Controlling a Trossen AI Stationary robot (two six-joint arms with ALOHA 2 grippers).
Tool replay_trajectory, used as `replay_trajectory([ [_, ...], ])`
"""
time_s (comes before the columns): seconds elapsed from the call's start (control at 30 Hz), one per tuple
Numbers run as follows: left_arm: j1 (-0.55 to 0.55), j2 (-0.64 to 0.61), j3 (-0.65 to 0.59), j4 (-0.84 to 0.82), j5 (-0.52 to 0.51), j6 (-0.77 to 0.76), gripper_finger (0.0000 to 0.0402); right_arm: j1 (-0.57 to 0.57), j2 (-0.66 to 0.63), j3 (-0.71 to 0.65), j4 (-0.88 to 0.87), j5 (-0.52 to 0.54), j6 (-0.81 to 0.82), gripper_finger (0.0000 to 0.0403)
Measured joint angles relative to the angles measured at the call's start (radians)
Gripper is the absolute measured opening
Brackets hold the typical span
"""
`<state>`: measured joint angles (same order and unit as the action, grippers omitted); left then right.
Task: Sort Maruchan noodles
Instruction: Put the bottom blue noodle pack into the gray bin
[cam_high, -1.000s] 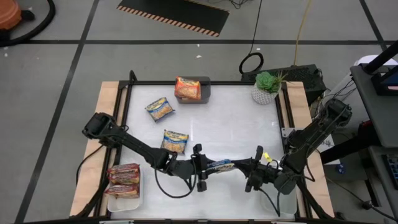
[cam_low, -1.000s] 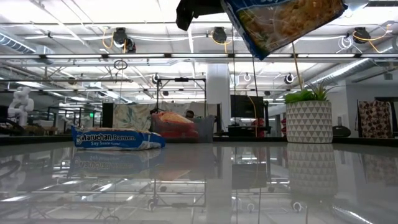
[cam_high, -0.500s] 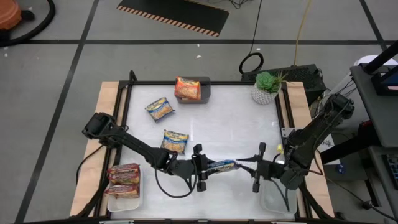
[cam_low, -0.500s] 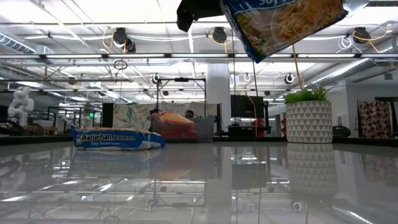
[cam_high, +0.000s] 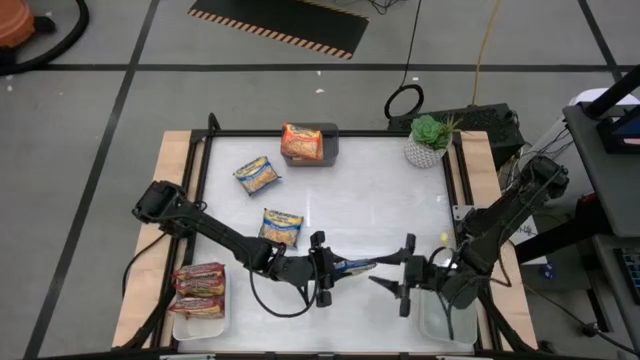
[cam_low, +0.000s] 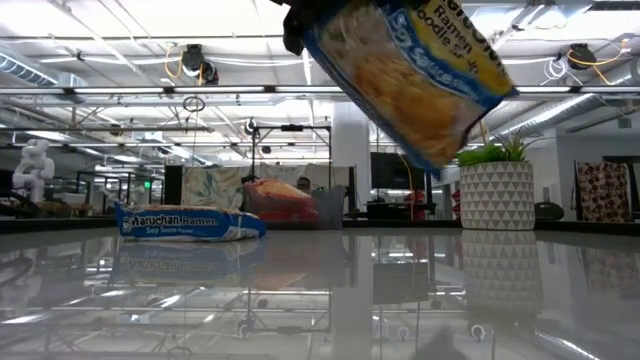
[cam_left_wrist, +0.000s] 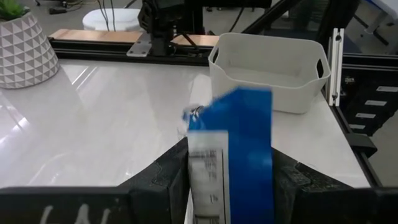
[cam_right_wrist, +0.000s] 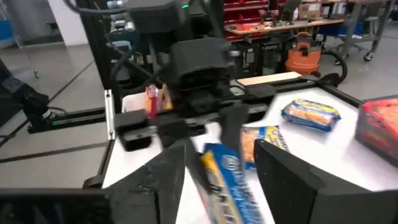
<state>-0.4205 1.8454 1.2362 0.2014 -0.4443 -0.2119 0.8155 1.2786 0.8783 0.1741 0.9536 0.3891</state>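
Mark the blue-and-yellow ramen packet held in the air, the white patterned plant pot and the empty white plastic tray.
blue-and-yellow ramen packet (cam_low: 405, 75), low view, noodle picture on its face.
white patterned plant pot (cam_low: 497, 197), low view, middle of its front wall.
empty white plastic tray (cam_left_wrist: 267, 78), left wrist view, near side wall.

Packet (cam_high: 354, 267) in left hand (cam_high: 330, 270), above table (cam_high: 380, 210) front; right hand (cam_high: 392, 283) beside, apart.

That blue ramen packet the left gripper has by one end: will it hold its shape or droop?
Likely some droop: the blue packet hangs tilted from the left gripper. The noodle block probably keeps it fairly flat. Its glossy wrapper looks slippery, so it may slide.
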Motion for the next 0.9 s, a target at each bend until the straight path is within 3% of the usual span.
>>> replay_trajectory([
  [0.2, 0.000, 0.000, 0.000, -0.012, 0.000, 0.000, 0.0125, -0.044, 0.098, 0.113, -0.098, -0.123, 0.003, 0.0196],
  [0.37, 0.000, 0.000, 0.000, -0.012, 0.000, -0.001, 0.0127, -0.074, 0.136, 0.155, -0.236, -0.195, 0.073, 0.0196],
  [0.7, 0.000, 0.000, 0.000, -0.012, 0.014, 0.034, 0.0134, -0.104, 0.164, 0.159, -0.403, -0.210, 0.061, 0.0198],
  [0.9, -0.002, 0.000, 0.000, -0.011, 0.046, 0.053, 0.0135, -0.103, 0.176, 0.158, -0.418, -0.224, 0.005, 0.0233],
])
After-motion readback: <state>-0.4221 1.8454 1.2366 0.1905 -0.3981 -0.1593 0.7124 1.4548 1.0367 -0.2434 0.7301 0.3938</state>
